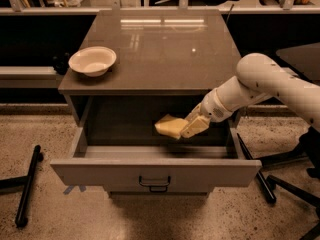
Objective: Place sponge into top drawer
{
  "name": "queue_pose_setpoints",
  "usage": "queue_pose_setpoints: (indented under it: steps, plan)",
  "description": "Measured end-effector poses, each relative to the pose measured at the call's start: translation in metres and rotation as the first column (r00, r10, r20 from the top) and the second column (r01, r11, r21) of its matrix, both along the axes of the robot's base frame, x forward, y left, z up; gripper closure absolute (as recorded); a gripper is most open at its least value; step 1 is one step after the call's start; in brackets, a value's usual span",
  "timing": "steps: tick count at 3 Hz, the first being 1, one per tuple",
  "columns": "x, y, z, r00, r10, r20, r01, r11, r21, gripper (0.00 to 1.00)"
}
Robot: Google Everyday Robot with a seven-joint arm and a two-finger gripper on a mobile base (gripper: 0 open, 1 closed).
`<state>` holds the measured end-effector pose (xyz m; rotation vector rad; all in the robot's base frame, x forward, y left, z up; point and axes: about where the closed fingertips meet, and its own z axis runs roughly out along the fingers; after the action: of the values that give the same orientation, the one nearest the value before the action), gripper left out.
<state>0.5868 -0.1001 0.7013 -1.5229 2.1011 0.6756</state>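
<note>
The white arm point(272, 81) reaches in from the right, elbow bent and forearm slanting down toward the open top drawer point(155, 171) — its gripper point(187, 129) opening to release one end of the pale yellow sponge point(168, 126), over the drawer's interior. A cream bowl point(92, 60) sits on the cabinet top point(165, 49).

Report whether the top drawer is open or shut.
Open: the top drawer juts forward of the cabinet, its inside exposed; the gripper is releasing the sponge over it.
</note>
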Motion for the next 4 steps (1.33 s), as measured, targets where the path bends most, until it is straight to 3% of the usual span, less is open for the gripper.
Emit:
queue_pose_setpoints:
  steps: [3,4]
  plan:
    - [0.001,0.002,-0.027,0.9993,-0.035,-0.014,0.035,0.999,-0.032,0.12]
    - [-0.004,-0.004,-0.027,0.9991,-0.041,-0.005,0.041,0.999,-0.032,0.0]
